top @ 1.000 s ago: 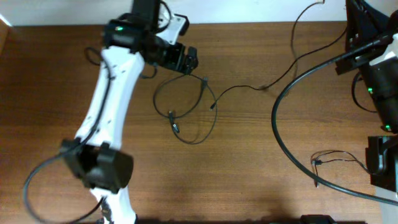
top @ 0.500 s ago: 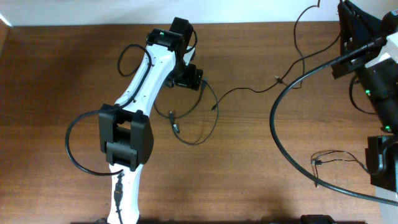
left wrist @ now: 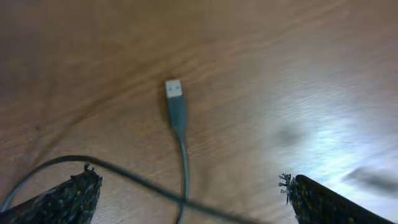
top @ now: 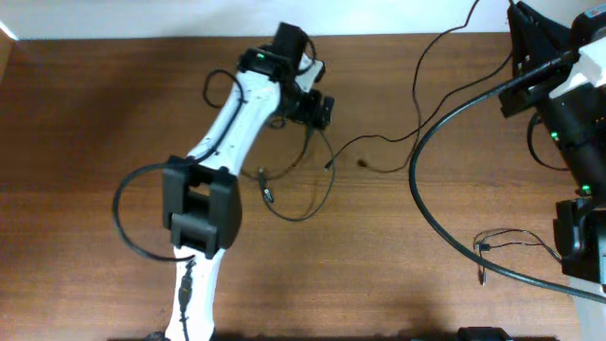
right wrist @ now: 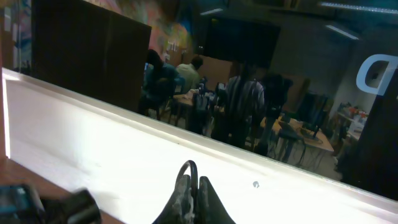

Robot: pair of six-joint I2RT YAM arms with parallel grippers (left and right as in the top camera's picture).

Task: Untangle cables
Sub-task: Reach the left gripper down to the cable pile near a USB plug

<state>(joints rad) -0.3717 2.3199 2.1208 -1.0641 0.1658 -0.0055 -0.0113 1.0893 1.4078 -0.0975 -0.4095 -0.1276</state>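
The cables [top: 267,196] are found in a loose loop near the middle of the wooden table [top: 95,142], with one strand led away toward the far right corner. The left gripper [top: 320,108] is held wide apart over the loop's far side, nothing being clasped, and a USB plug [left wrist: 175,90] is seen flat on the wood beneath it. The right gripper [right wrist: 191,182] is pinched together on a thin dark loop, seemingly one of the cables.

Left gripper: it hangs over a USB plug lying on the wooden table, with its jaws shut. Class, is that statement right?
Not quite. The left gripper does hang over the USB plug on the wooden table, but its jaws are wide open, not shut. The left wrist view shows its fingers at opposite edges of the picture, with the plug between them untouched.
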